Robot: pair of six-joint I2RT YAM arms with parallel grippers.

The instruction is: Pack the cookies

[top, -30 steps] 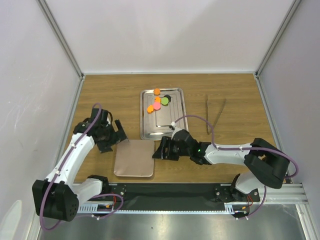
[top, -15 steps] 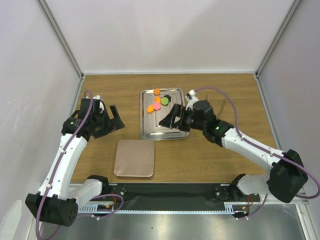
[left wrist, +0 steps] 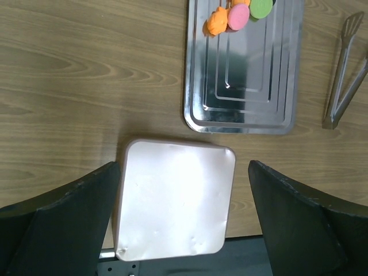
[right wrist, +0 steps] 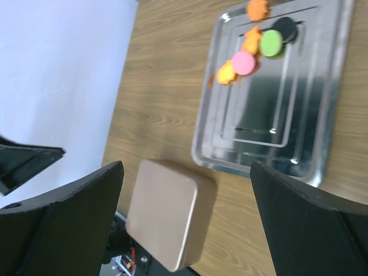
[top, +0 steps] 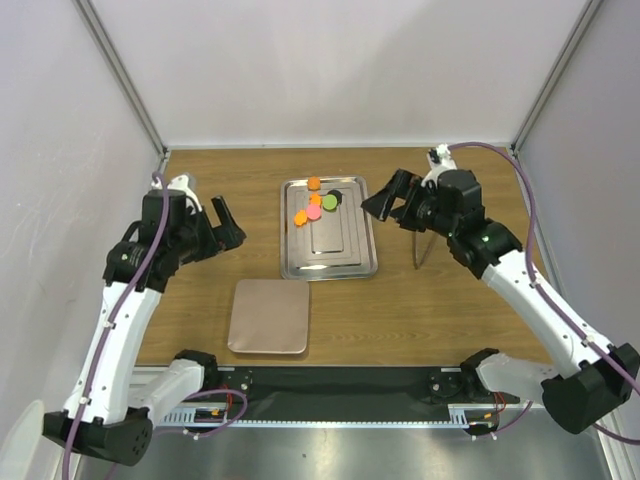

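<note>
Hovering wide open and empty, the right gripper is nearer: the cookies cluster just to its left at the far end of the steel tray, while the left gripper, also open, hangs farther off on their other side

left claw: jaws spread, arm raised | right claw: jaws spread, arm raised

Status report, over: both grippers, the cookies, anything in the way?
Left gripper open, empty. Right gripper open, empty. Cookies on steel tray, none packed. Box looks closed.
</note>
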